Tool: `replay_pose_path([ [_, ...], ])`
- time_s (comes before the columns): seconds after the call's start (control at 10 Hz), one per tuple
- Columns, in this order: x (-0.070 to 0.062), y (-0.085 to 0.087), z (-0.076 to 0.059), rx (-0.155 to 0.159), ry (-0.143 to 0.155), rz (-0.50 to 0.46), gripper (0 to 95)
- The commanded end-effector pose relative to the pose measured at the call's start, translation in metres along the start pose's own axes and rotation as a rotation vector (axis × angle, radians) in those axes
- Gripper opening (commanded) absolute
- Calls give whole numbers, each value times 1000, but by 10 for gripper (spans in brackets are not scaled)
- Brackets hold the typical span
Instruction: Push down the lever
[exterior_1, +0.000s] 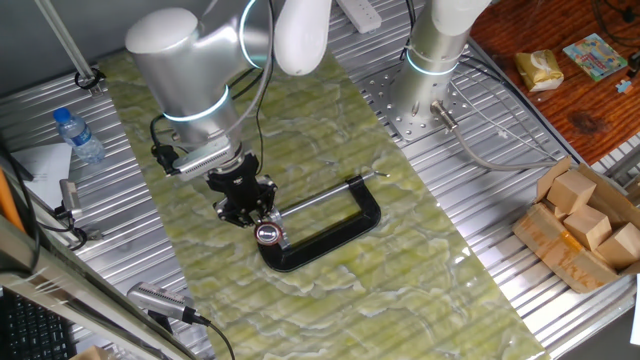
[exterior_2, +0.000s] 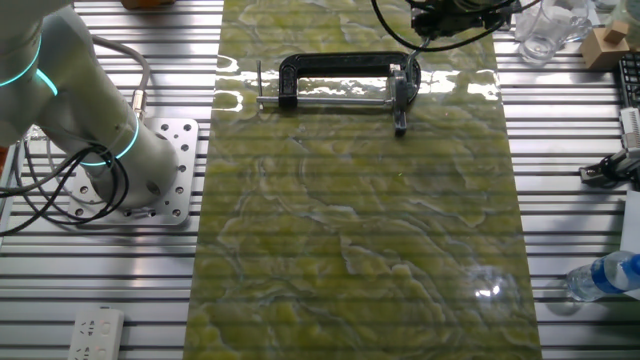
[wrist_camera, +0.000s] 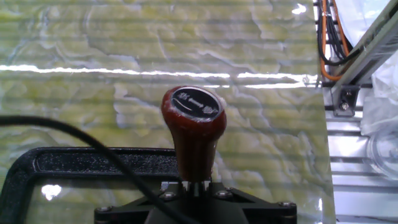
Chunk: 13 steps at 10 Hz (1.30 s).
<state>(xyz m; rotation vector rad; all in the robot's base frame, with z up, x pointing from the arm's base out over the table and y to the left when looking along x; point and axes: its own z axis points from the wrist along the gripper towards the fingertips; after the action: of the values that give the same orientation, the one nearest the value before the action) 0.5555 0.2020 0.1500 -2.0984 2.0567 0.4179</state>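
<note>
Lever (wrist_camera: 193, 134): one, red knob up, on one black clamp (exterior_1: 330, 225). Gripper (exterior_1: 245, 205) fingers' state: nearly closed.

A green-and-yellow marbled mat (exterior_1: 330, 200) is lying down the middle of a ribbed aluminium table (exterior_1: 470, 190), catching bright glare from overhead light. Near the table's left edge in one fixed view a plastic water bottle (exterior_1: 78, 135) is standing beside some papers. At the right edge an open cardboard box (exterior_1: 560, 245) is holding wooden blocks (exterior_1: 585, 205). Beyond the far right corner a reddish-brown wooden surface (exterior_1: 545, 30) is carrying small packets. In the other fixed view a white power strip (exterior_2: 97, 335) is sitting at the near left corner.
</note>
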Motion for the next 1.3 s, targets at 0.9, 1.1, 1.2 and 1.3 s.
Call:
replay_pose_path([
  [0.9, -45, 8, -57, 20, 192, 170, 190],
  [1.1, -44, 11, -68, 4, 188, 199, 190],
  [1.2, -51, 14, -72, 0, 186, 243, 190],
  [1.3, -58, 16, -75, 3, 185, 270, 190],
])
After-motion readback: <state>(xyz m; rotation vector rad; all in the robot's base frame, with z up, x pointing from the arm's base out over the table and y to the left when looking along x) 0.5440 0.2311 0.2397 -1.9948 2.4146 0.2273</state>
